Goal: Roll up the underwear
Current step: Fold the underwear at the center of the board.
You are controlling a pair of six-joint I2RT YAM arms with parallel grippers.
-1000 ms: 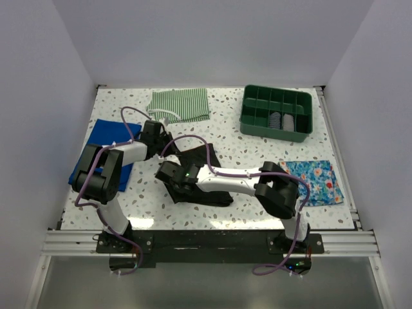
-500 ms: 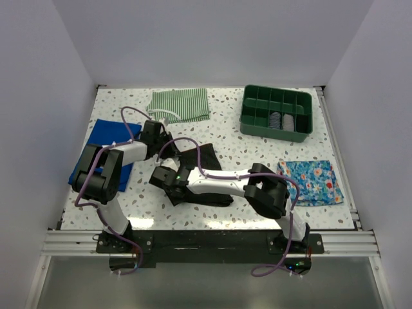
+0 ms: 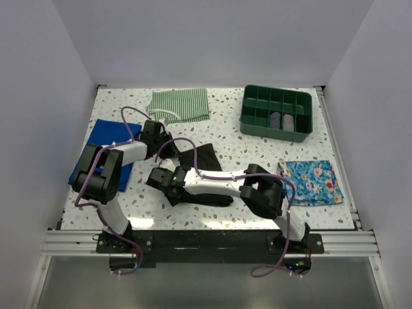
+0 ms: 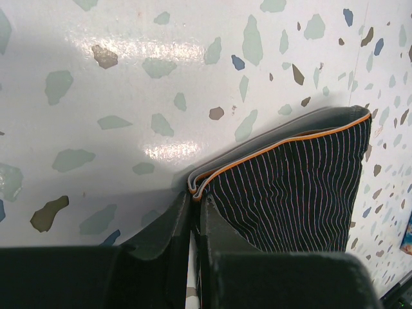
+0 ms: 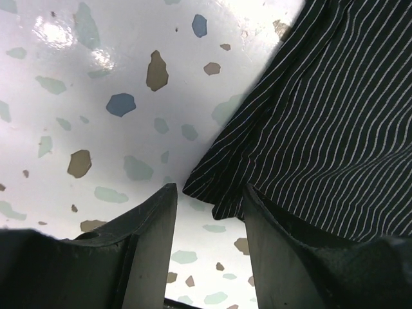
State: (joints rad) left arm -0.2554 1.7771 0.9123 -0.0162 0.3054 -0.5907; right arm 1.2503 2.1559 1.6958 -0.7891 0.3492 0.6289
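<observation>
The underwear [image 3: 205, 154] is black with thin white pinstripes and a grey, orange-edged waistband; it lies flat in the middle of the table. My left gripper [image 3: 168, 147] is at its far left corner and, in the left wrist view, is shut [image 4: 195, 196] on the waistband corner of the underwear [image 4: 302, 187]. My right gripper [image 3: 158, 177] is at the near left edge. In the right wrist view it is open [image 5: 207, 193], with a loose corner of the underwear [image 5: 335, 116] between its fingers and the table below.
A green-and-white striped cloth [image 3: 180, 105] lies at the back left. A green divided tray [image 3: 277, 134] with rolled items stands at the back right. A blue floral cloth [image 3: 309, 182] lies at the right, a plain blue cloth [image 3: 109, 138] at the left.
My right gripper has moved down a little at the near left edge of the underwear. My left gripper has stayed where it was.
</observation>
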